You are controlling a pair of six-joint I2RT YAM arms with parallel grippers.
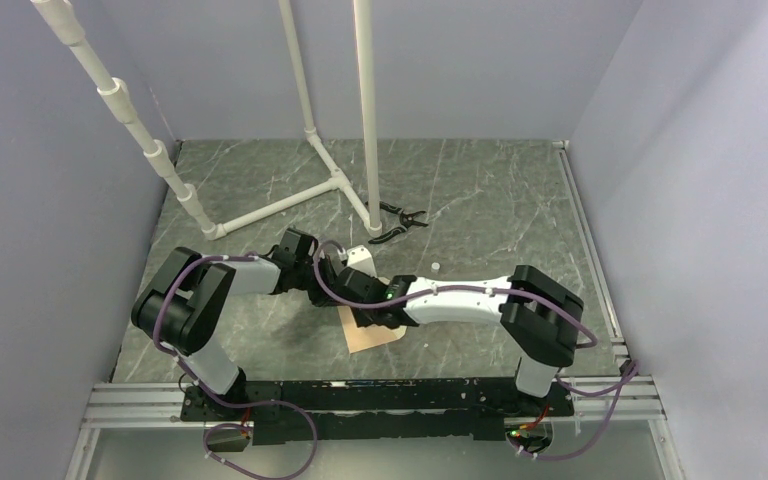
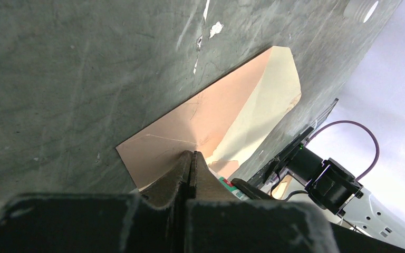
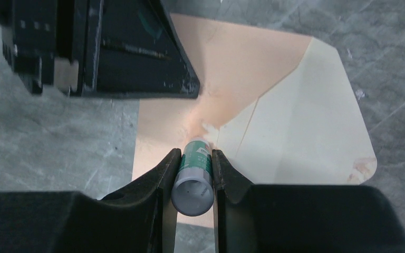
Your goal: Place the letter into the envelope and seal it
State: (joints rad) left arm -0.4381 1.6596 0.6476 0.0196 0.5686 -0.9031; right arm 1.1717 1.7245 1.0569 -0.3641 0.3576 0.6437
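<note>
A glue stick (image 3: pixel 194 174) at the open envelope (image 3: pixel 263 100).
My right gripper (image 3: pixel 196 153) pinches it, tip on the paper, hidden from overhead; my left gripper (image 2: pixel 191 158), pressed together, touches the envelope nearby.

The envelope (image 1: pixel 371 336) lies flat on the surface (image 1: pixel 490 200), near the front edge and about midway between the two arms. The left gripper (image 2: pixel 191 158) comes in from the left, jaws together with the tips down on the envelope. The right gripper (image 3: pixel 195 154) comes from the right holding a glue stick (image 3: pixel 194 174), whose tip touches the envelope just beside them. Pliers (image 1: pixel 400 222) lie farther back, just right of the pipe frame (image 1: pixel 290 200)'s foot.
</note>
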